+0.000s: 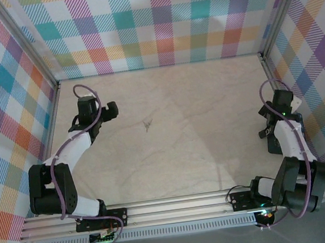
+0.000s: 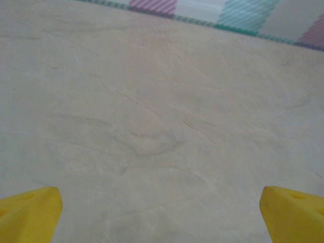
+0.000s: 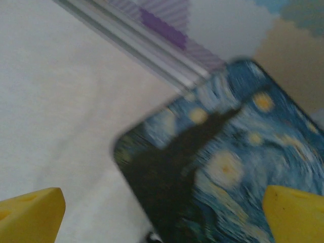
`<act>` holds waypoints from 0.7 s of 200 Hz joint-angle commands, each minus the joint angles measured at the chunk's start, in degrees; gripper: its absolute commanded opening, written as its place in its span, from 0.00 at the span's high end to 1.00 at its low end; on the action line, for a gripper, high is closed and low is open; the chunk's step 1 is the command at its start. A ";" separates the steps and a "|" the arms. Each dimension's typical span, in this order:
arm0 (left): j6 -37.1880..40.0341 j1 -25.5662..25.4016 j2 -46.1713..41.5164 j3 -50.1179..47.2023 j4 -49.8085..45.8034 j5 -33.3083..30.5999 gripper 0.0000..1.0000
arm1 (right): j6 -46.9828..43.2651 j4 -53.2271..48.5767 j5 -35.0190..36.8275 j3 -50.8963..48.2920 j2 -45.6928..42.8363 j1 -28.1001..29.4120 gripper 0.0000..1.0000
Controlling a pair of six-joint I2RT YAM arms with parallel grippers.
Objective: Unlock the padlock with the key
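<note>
Yellow fingertips (image 2: pixel 30 215) of the left jaws stand wide over bare bench (image 2: pixel 152 101). The top view places the tiny grey padlock (image 1: pixel 147 125) mid-bench, right of them; steady it there first, I judge. The right jaws, also wide, hover over a blue tin (image 3: pixel 228 167), its print plain from the wrist.
</note>
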 commanded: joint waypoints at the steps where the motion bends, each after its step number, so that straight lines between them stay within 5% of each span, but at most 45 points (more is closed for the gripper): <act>1: -1.39 -1.13 -0.63 2.78 -6.76 0.66 0.00 | 3.03 -5.95 -5.87 -0.01 2.58 -0.11 0.00; 31: -0.98 -1.55 -2.12 4.24 -8.55 1.58 0.00 | 3.74 -6.20 -12.90 -0.19 5.11 -0.12 0.01; 61: -0.91 -1.57 -2.76 5.34 -9.38 1.64 0.00 | 5.04 -2.33 -28.24 -1.94 6.26 1.82 0.07; 140: -2.73 -7.14 4.58 14.50 -21.43 -1.31 0.00 | 3.98 3.06 -39.21 9.02 18.58 30.94 0.09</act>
